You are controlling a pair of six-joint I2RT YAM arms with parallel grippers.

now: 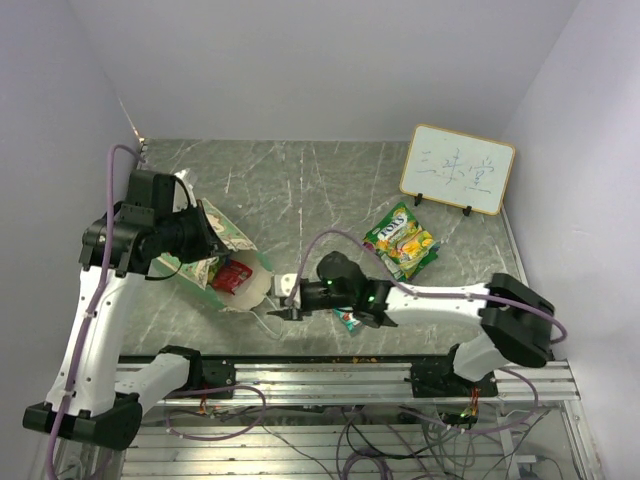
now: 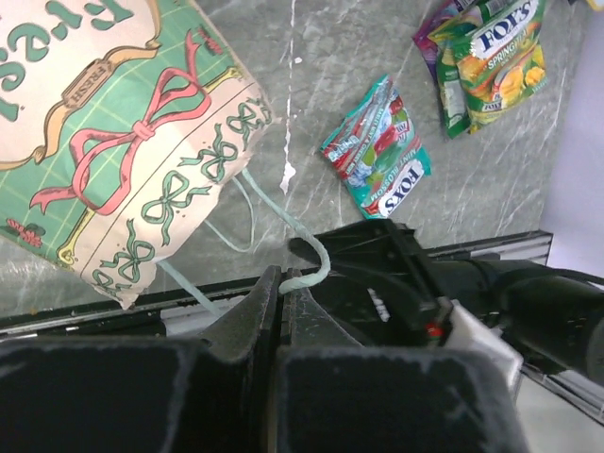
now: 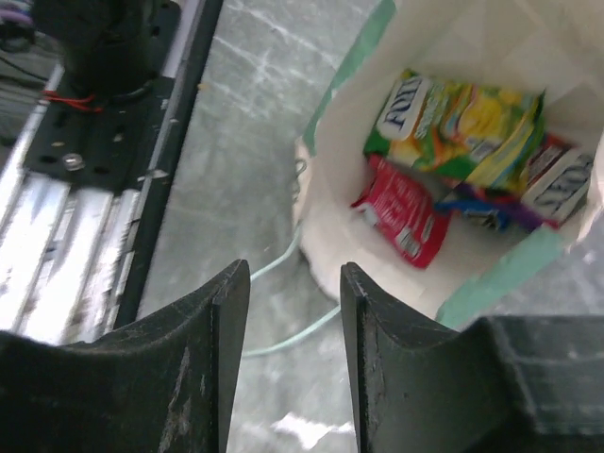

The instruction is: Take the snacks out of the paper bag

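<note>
**Right gripper** [image 3: 291, 283]: jaws parted to a moderate gap with nothing between them. The tips sit just outside the mouth of the bag [image 3: 444, 38] and point into it. A loose string [image 3: 293, 335] lies on the table [image 1: 300, 180] under the tips.

**Bag contents, wrist view:** four snacks show against the cream lining.
- A green-yellow packet [image 3: 462, 118] lies deepest.
- A red packet [image 3: 406, 217] lies nearest the mouth.
- A purple-blue packet [image 3: 486, 212] lies just beside the red one, partly under the green-yellow one.
- A further wrapper at the right edge shows a Fox's logo.

**Left gripper** [image 2: 281, 283]: jaws pressed together, with a thin string handle [image 2: 311, 260] pinched at the tips. The printed outside of the bag, with pink ribbon and green bows, fills the upper left of this view.

**Top view:** the bag lies on its side at the left of the table. The left gripper is at its upper side, and its mouth is turned toward the right gripper.

**Snacks outside the bag:**
- A teal-red packet [image 2: 377, 151] lies flat on the table, largely hidden under the right arm from above.
- A stacked pair [image 1: 402, 240] lies farther right, green-yellow over purple, apart from the teal-red packet.

**Background:** a whiteboard [image 1: 458, 168] stands at the far right, well apart from the bag.
</note>
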